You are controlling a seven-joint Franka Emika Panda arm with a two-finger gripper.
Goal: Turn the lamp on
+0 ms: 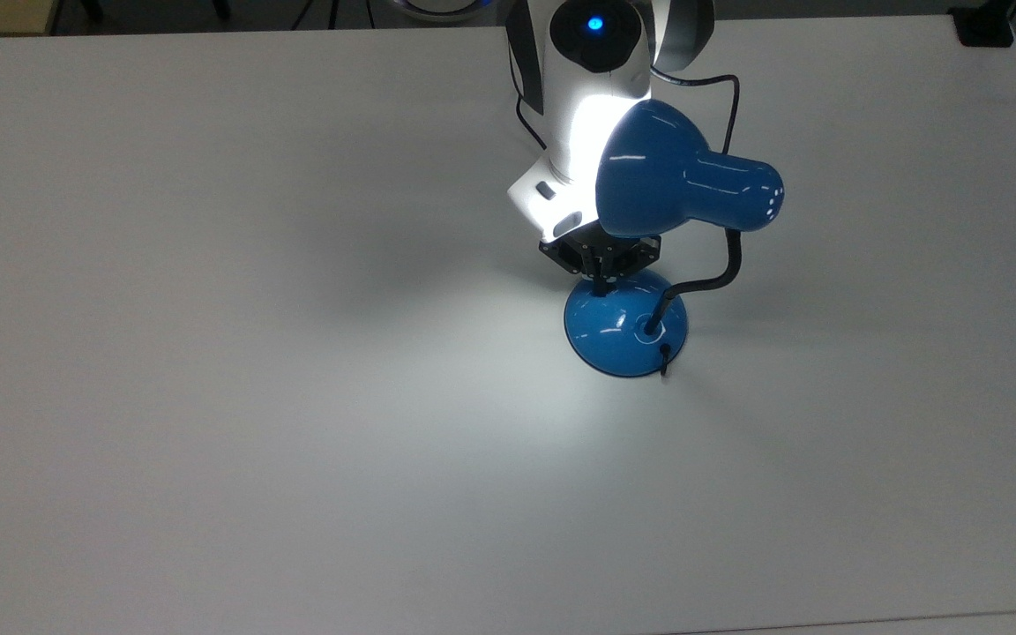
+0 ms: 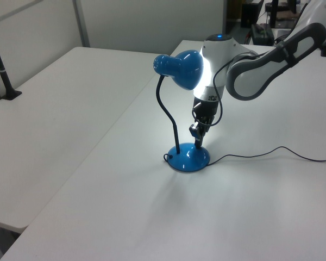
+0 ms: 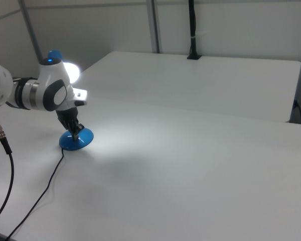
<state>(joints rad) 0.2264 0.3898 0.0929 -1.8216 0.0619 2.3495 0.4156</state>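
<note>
A glossy blue lamp [image 1: 680, 181] glows over the white table [image 1: 208, 353] as the gripper [image 1: 600, 284], fingers apparently pinched together, touches its domed base [image 1: 618, 339].

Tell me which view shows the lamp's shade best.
The left view: the blue shade is seen whole from the side, glowing at its mouth. The top view shows the shade from above; the right view shows a bright glow behind the arm.

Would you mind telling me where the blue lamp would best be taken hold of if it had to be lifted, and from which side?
Probably the lamp's thin black gooseneck, low down near the domed base. Come sideways from the left view's left, since the gripper stands on the other side and the glossy dome offers no flat grip.
</note>
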